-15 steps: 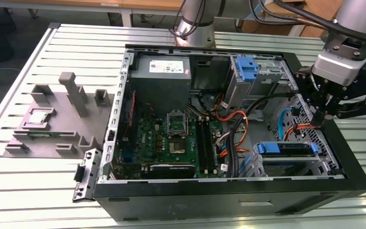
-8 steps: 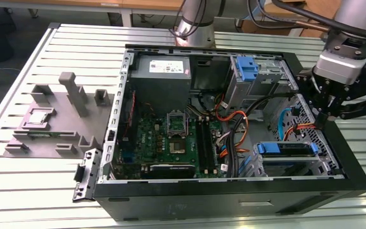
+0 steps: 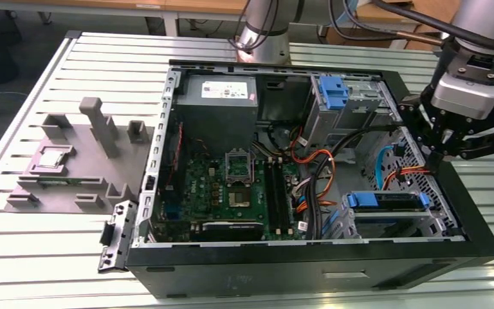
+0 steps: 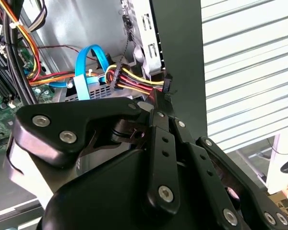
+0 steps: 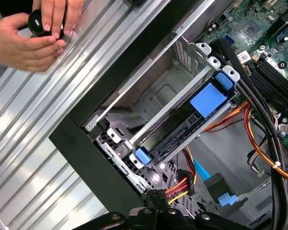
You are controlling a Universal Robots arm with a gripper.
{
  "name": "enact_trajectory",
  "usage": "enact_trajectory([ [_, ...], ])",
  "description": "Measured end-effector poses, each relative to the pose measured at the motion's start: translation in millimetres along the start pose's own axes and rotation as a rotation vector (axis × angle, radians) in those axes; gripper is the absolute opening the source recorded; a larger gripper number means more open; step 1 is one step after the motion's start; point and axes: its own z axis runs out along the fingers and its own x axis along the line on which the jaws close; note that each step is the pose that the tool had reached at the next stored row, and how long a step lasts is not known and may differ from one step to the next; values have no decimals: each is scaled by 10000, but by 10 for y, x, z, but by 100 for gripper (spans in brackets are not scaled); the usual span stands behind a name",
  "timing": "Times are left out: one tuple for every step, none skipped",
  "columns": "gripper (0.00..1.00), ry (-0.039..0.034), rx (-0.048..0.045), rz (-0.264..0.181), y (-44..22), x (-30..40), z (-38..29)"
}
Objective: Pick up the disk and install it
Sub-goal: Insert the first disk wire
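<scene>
The disk [image 3: 388, 202] lies flat in the drive bay at the near right corner of the open computer case [image 3: 316, 257]. Blue bracket rails frame its edges. In the first wrist view the disk [image 5: 182, 130] sits slotted inside the metal bay under a blue tab. My gripper [image 3: 442, 153] hangs over the case's right wall, behind the disk and apart from it. Its fingers [image 4: 156, 125] are closed on a black power connector [image 4: 116, 76] with yellow and red wires, also seen in the first wrist view [image 5: 157, 196].
A grey cage with a blue latch [image 3: 333, 95] stands at the case's back right. Orange and black cables [image 3: 316, 174] run by the motherboard's right edge, and a blue cable is near the case's right wall. A grey fixture holding a processor chip [image 3: 51, 158] sits at the exterior view's left. A person's hands [image 5: 33, 33] hold a black knob on the slatted table.
</scene>
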Motion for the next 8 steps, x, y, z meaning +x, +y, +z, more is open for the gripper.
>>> enact_trajectory([
  [11, 5, -4, -10, -7, 1, 1],
  [17, 10, -6, -18, -14, 2, 2],
  [17, 13, -8, -27, -20, 4, 3],
  [17, 17, -11, -34, -26, 4, 4],
  [24, 21, -13, -43, -32, 6, 5],
  [24, 26, -17, -52, -39, 7, 6],
  [24, 31, -21, -64, -45, 9, 7],
  [24, 39, -27, -77, -50, 11, 8],
])
